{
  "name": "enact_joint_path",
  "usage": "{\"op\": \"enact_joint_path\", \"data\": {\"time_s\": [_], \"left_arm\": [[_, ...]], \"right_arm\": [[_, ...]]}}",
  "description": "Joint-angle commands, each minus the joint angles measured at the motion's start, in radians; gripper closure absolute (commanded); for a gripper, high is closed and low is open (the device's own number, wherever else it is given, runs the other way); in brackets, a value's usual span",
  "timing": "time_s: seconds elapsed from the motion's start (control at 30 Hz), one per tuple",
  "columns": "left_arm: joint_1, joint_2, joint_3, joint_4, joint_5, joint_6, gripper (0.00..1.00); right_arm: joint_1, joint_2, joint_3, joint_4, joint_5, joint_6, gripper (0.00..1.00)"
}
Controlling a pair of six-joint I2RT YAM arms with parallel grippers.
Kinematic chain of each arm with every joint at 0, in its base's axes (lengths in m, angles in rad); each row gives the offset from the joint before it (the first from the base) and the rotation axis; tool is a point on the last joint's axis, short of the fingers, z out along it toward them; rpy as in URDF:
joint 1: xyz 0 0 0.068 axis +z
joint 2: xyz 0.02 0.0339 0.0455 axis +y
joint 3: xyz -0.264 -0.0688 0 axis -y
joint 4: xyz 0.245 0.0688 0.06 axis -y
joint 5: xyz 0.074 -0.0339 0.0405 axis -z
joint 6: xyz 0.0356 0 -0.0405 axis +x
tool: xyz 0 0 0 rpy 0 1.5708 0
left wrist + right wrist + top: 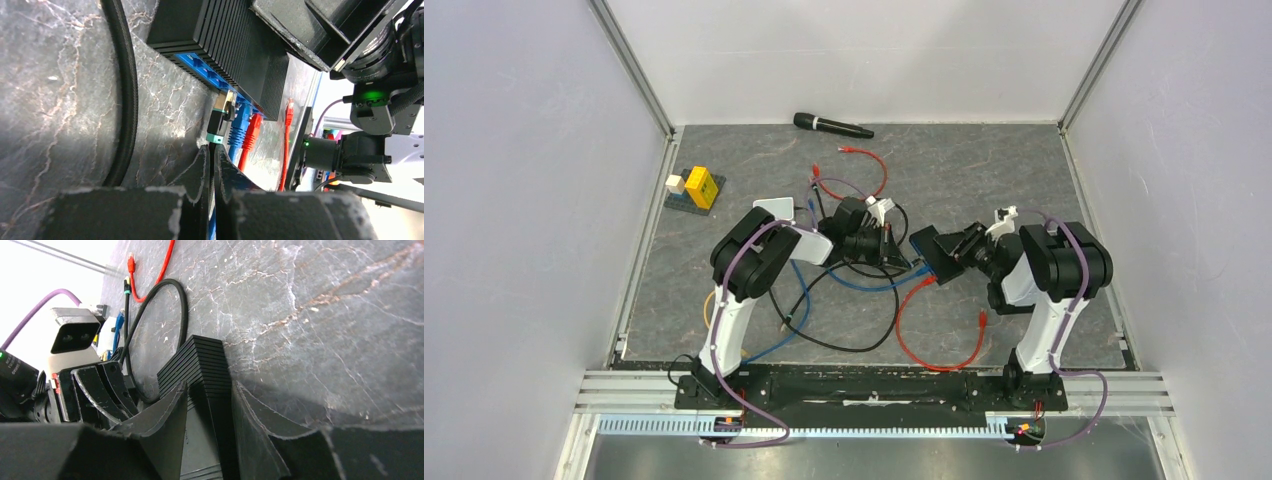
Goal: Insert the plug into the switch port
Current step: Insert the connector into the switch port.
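Left wrist — black switch (230,45), blue ports (200,65)

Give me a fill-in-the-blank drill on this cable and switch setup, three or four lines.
1. The black ribbed switch is clamped in the jaws of the ____ gripper.
2. The switch's row of ports is coloured ____.
3. The left gripper pinches the black cable behind its plug, next to a blue plug and a ____ plug.
4. A black ____ lies at the far edge of the table.
Missing words: right; blue; red; microphone.
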Motion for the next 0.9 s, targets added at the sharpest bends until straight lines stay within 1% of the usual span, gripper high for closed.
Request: {"op": "enact_joint_path", "data": {"time_s": [0.0, 0.13, 0.23, 0.43, 0.57, 0.63, 0.73, 0.87], "left_arm": [[-0.023, 0.045, 0.13, 0.038, -0.246, 0.142, 0.98], [-0.005, 0.05, 0.159, -0.007, -0.189, 0.211, 0.98], [0.014, 0.052, 0.169, -0.038, -0.173, 0.234, 0.98], [0.023, 0.05, 0.19, -0.056, -0.18, 0.241, 0.98], [0.028, 0.041, 0.226, -0.082, -0.21, 0.245, 0.98], [0.038, 0.038, 0.244, -0.082, -0.219, 0.223, 0.98], [0.043, 0.042, 0.295, -0.106, -0.224, 0.191, 0.98], [0.03, 0.051, 0.341, -0.16, -0.271, 0.233, 0.98]], "right_arm": [[0.188, 0.074, -0.003, -0.359, -0.438, -0.025, 0.61], [0.188, 0.064, 0.071, -0.555, -0.453, -0.171, 0.61], [0.188, 0.055, 0.121, -0.69, -0.438, -0.259, 0.61], [0.196, 0.068, 0.134, -0.717, -0.469, -0.288, 0.62], [0.205, 0.068, 0.163, -0.85, -0.461, -0.395, 0.62], [0.21, 0.063, 0.169, -0.902, -0.45, -0.436, 0.62], [0.218, 0.053, 0.16, -0.899, -0.44, -0.437, 0.62], [0.243, 0.055, 0.149, -0.869, -0.441, -0.415, 0.63]]}}
